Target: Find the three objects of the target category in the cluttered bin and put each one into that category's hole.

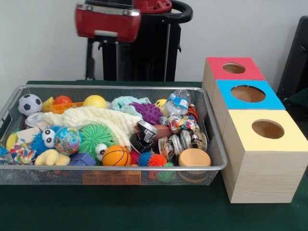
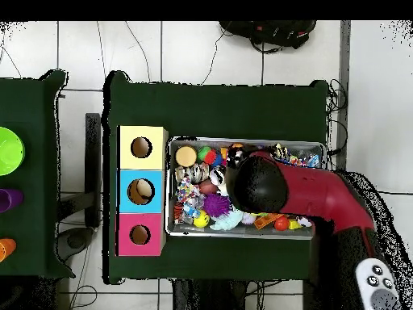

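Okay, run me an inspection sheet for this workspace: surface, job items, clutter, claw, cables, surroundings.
Surface: dark green cloth-covered table, bare in front of the bin.
Job's things: silver wire-mesh bin packed with toys; beside it, three wooden boxes, each with a round hole: red-topped box, blue-topped box, yellow-topped box.
Clutter: black-and-white soccer ball, orange mini basketball, cream knitted cloth, purple spiky ball, green spiky ball, round tan lid, among others.
Claw: nothing seen; the red arm covers part of the bin from above.
Cables: thin wires across the tiled floor.
Surroundings: second green table carrying a bright green bowl.
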Robot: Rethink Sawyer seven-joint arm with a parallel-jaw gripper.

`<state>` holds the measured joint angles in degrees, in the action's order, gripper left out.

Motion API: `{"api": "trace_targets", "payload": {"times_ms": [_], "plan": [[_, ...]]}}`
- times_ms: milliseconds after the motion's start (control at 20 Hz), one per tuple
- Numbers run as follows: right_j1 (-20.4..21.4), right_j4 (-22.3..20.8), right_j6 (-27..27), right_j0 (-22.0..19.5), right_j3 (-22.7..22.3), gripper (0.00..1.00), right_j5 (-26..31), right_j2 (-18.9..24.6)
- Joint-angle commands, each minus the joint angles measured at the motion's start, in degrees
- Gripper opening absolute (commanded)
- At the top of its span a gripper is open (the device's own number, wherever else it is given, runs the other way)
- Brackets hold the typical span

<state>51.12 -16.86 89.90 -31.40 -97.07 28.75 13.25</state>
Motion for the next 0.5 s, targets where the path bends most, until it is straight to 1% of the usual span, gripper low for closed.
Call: {"api": "trace_targets", "payload": {"times_ms": [50,200,300,400,500], "plan": [[0.26,-9.1,-17.83,-7.99,-8.06,1.0,-2.08,10.28],[1.24,-11.27,-16.6,-10.64,-10.73,1.0,-2.92,11.9],[0.44,-13.94,-14.05,-10.82,-11.14,1.0,-4.84,11.69],[-1.86,-16.59,-10.72,-10.06,-10.75,1.0,-6.96,10.94],[-4.47,-18.73,-6.06,-8.21,-10.16,1.0,-10.29,9.31]]}}
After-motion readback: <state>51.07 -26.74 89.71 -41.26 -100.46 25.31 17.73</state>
